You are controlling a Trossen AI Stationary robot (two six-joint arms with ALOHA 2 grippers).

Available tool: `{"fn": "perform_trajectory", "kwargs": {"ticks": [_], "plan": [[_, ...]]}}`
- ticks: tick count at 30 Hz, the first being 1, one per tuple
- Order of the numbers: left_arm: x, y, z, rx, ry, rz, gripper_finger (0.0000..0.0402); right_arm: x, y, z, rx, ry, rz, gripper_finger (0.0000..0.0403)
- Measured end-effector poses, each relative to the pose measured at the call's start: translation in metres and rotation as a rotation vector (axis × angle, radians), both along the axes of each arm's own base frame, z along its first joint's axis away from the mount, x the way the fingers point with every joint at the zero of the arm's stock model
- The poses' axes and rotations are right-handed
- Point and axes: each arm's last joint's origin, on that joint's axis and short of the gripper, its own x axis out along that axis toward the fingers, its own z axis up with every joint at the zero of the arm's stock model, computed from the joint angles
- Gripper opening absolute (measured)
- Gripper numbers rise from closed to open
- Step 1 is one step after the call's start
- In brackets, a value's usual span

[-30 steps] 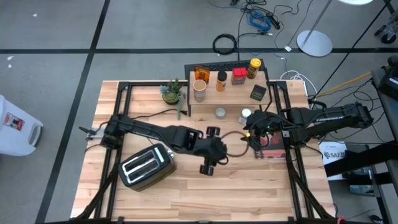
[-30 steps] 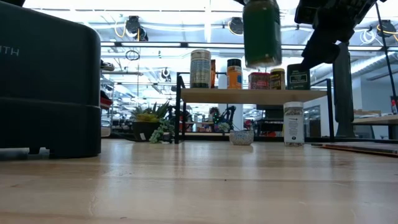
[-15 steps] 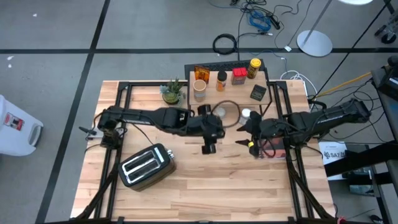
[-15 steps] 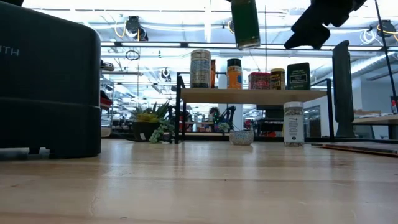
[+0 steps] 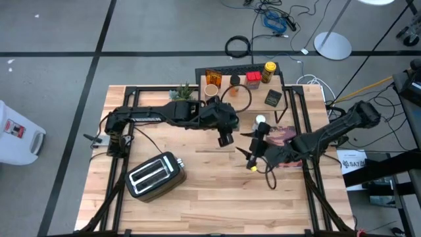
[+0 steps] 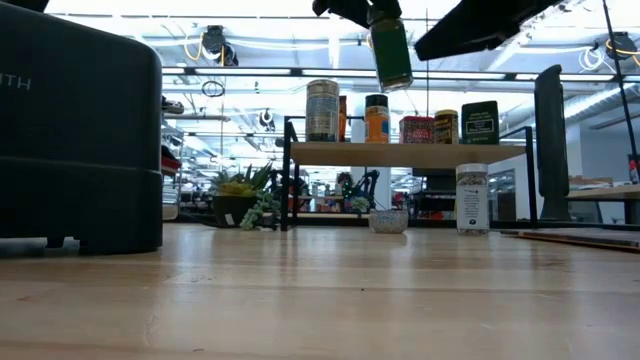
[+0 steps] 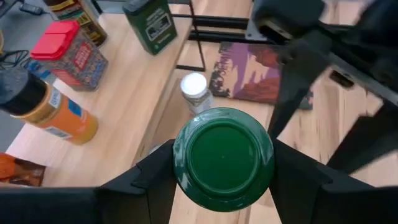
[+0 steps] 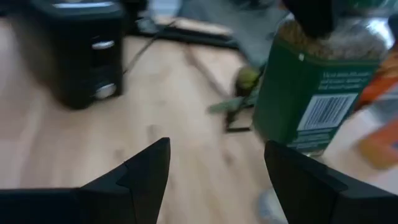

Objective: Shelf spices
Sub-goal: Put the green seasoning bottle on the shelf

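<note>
The left pincer (image 7: 222, 165) clenches the green jar (image 7: 223, 158) by its sides, in the air at the shelf's (image 5: 243, 99) 6 o'clock edge; it looks rigid, smooth and slippery, light, best gripped mid-body; the right pincer (image 5: 252, 153) hangs released at the counter's (image 5: 197, 197) middle

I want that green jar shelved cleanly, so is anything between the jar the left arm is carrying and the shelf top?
Nothing visible blocks it. The left gripper holds the green jar in the air, higher than the shelf. The jars on the shelf stand farther back.
</note>
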Motion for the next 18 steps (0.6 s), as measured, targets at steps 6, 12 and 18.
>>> {"fn": "perform_trajectory", "kwargs": {"ticks": [6,12,18], "plan": [[0.002,0.007,0.005,-0.037,-0.062,0.019,0.021,0.015,0.013,-0.011,-0.143,-0.104,-0.244,0.0249],[0.005,0.009,0.009,-0.063,-0.124,0.038,0.021,0.025,0.022,-0.018,-0.212,-0.183,-0.412,0.0249],[0.007,0.008,0.011,-0.083,-0.161,0.04,0.021,0.029,0.025,-0.024,-0.29,-0.2,-0.543,0.0249]]}}
